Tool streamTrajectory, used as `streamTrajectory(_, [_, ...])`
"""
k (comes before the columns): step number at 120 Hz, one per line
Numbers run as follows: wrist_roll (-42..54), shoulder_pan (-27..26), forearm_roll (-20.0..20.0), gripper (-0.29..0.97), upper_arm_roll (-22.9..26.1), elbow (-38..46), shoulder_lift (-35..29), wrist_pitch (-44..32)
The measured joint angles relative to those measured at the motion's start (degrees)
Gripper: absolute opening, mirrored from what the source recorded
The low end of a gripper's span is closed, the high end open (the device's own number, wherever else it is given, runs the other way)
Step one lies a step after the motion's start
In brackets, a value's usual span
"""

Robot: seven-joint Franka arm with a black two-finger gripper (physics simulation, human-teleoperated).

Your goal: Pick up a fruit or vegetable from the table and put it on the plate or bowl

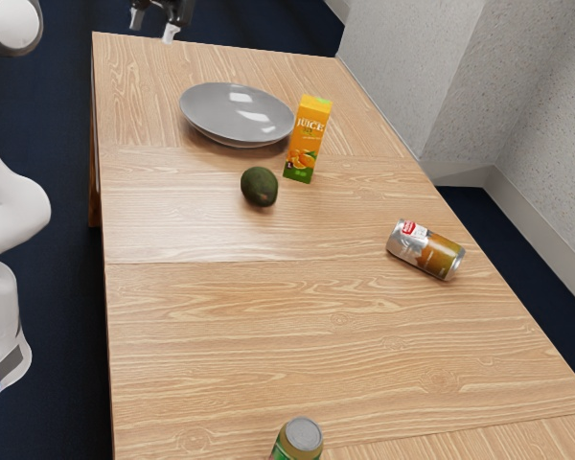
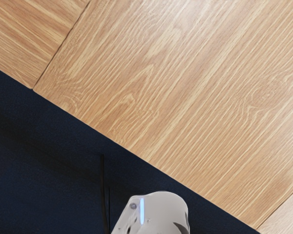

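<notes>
The jaws hang high over the far corner of the counter (image 1: 268, 316), at the exterior view's upper left. Their two fingers stand apart with nothing between them, so they are open and hold nothing. I think this high position is a waiting pose before the reach, because no thing is near them. In the wrist view the wood of the counter meets the dark floor (image 2: 39, 170) along the counter's edge, which agrees that the hand is above this edge and not above the fruit. The avocado (image 1: 259, 185), the only fruit or vegetable I see, lies on the bare wood near the middle, just in front of the grey plate (image 1: 220, 103) and near the juice carton (image 1: 308, 139), apart from both. The plate is empty and lies flat, so it is free to receive the avocado. The carton stands upright just beside the plate's rim, and I judge it could be knocked over during the placing. A soda can (image 1: 425, 249) lies on its side well apart, toward the exterior view's right, and a second can (image 1: 298, 441) stands at the near edge. No step of the task is done yet.
</notes>
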State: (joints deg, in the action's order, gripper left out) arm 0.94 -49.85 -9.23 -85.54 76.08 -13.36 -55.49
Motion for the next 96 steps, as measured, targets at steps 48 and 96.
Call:
streamTrajectory(48, [0.7,-0.1,-1.6,0.66,2.0,-6.0,2.1,-16.6])
streamTrajectory(96, [12.5,-15.2,-5.1,0.66,26.6,18.9,-10.6,-20.4])
